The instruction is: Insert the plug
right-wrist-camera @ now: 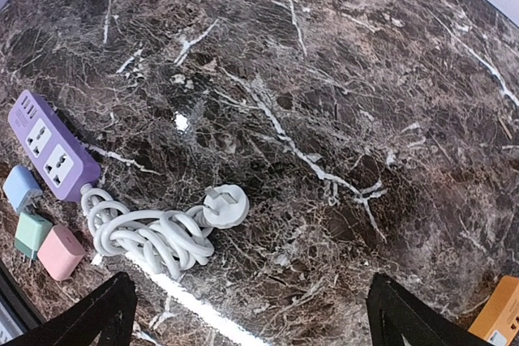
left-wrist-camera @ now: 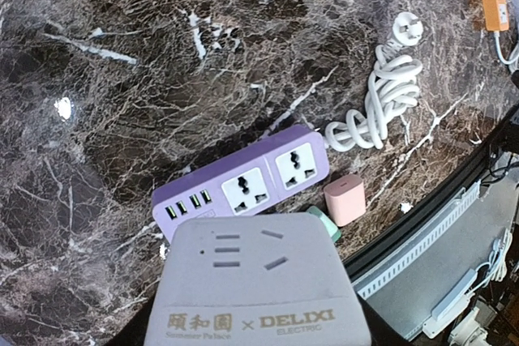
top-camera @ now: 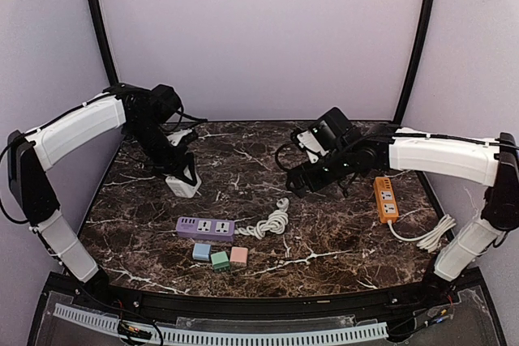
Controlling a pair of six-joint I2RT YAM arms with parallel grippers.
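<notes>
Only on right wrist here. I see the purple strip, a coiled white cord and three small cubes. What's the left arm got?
Observer: The left gripper is closed on a white socket block at the far left of the table.
Operator: Any marking on it?
Observer: DELIXI is printed on the face toward the left wrist camera, below its socket slots.
Operator: Orange thing at my frame corner?
Observer: That's an orange power strip. Its own white cord is bunched by the right table edge.
</notes>
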